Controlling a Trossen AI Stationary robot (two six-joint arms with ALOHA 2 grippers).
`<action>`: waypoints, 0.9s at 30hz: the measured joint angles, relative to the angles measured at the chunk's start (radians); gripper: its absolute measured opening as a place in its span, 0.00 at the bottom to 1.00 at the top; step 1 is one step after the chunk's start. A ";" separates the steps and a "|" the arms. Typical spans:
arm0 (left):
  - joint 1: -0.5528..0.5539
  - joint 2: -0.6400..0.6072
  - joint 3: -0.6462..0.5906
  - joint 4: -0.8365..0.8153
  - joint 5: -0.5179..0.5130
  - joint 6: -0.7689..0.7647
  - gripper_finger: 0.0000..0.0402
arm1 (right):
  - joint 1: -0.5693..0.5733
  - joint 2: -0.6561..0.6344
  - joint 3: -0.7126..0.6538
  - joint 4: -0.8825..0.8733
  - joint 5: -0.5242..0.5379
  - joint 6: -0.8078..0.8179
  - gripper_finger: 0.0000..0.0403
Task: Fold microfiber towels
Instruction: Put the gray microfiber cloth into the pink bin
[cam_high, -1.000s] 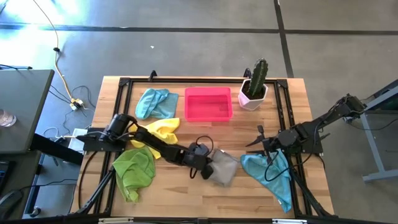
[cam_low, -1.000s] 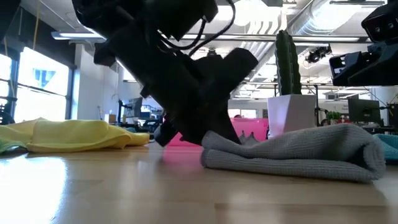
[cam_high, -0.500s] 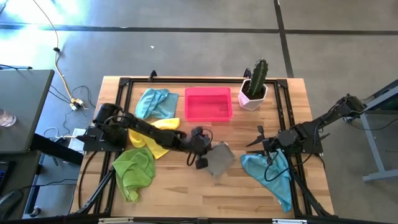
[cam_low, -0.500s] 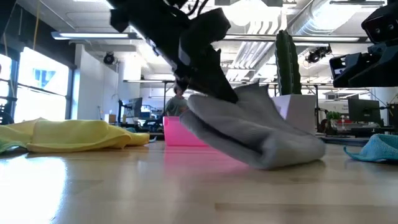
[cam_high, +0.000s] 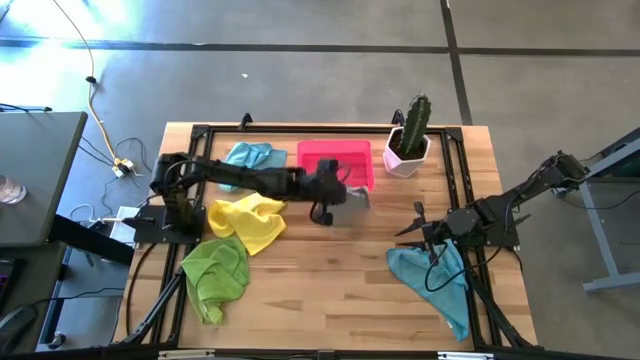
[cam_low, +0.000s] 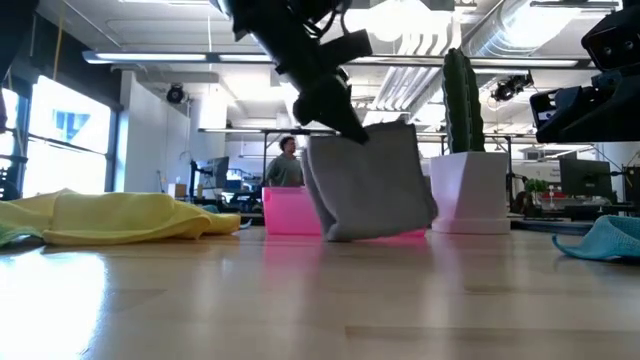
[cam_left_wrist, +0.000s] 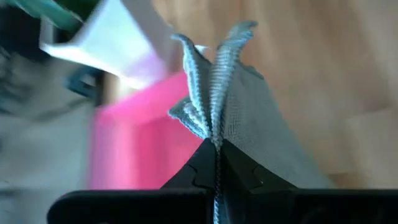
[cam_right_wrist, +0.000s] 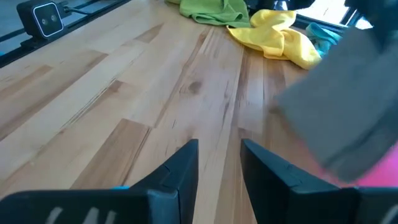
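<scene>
Above the tabletop, just in front of the pink tray: my left gripper (cam_low: 345, 125), clamped shut, holds the soft grey towel (cam_low: 372, 185) by its bunched edge; it hangs limp.

Grey towel (cam_low: 372, 185) hangs folded, pinched at its top edge, its lower edge at the table surface just in front of the pink tray. Yellow towel (cam_high: 250, 219) crumpled, left of centre. Lime green towel (cam_high: 215, 274) bunched, near left front edge (looks like one heap). Light blue towel (cam_high: 251, 155) crumpled, back left. Second light blue towel (cam_high: 435, 278) spread out, front right.
</scene>
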 joint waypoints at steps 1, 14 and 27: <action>0.014 0.000 0.010 -0.001 -0.003 0.068 0.00 | 0.000 0.000 0.000 0.000 0.000 0.000 0.28; 0.222 0.007 0.055 -0.006 0.094 0.425 0.00 | 0.000 0.000 0.000 -0.001 0.000 0.000 0.28; 0.357 0.101 0.055 -0.009 0.320 0.649 0.00 | 0.000 0.000 0.000 -0.005 0.000 0.000 0.28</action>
